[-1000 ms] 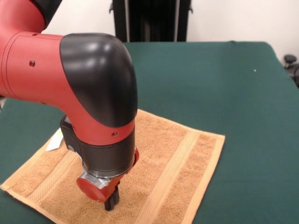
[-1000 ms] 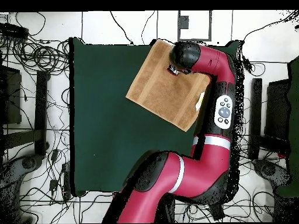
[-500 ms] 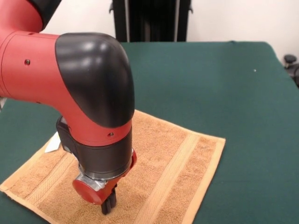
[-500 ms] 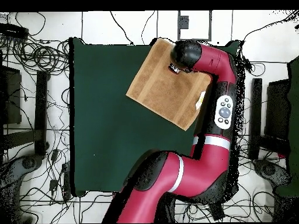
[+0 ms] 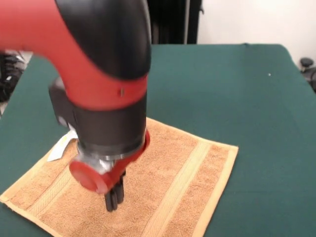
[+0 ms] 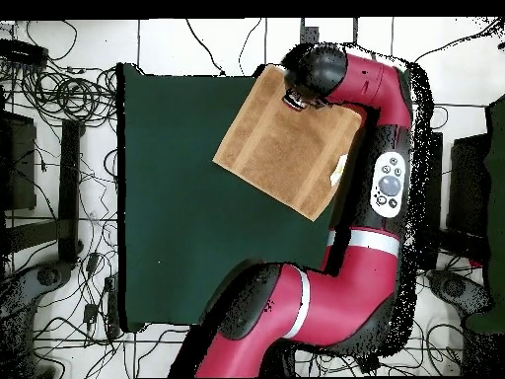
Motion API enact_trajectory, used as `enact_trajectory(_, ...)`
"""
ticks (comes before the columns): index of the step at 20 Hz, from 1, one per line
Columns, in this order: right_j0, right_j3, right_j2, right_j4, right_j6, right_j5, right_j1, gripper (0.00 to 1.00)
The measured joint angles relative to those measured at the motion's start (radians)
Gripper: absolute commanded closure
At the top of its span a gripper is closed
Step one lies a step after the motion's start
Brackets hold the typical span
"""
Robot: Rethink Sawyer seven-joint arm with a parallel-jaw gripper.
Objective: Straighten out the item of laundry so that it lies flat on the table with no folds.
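On the towel (image 5: 163, 182), the gripper (image 5: 112, 203) hangs pressed together; lift straight, since the cloth at 3 o'clock looks flat.

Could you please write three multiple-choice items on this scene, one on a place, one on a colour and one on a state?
1. Where does the claw stand?
A. over the towel
B. over bare table beside the towel
C. drawn back off the table

2. What colour is the table?
A. white
B. dark green
C. red

3. How does the towel lie?
A. crumpled in a heap
B. folded in half
C. spread open and flat

Answers:
1. A: in the front view the claw's dark tips point down over the golden-tan cloth.
2. B: green cloth shows all round the towel.
3. C: both views show one open sheet with its pale bands running straight and no fold visible; the arm hides part of it.
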Motion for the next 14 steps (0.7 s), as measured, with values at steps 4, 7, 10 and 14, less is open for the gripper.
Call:
enact_trajectory(4,0.012,-0.022,-0.010,0.002,0.000,0.061,-0.068,1.00)
enact_trajectory(7,0.019,-0.042,-0.013,0.002,0.000,0.088,-0.091,1.00)
enact_trajectory(10,0.026,-0.065,-0.014,0.002,0.000,0.101,-0.109,1.00)
enact_trajectory(14,0.031,-0.081,-0.014,0.002,0.000,0.101,-0.115,1.00)
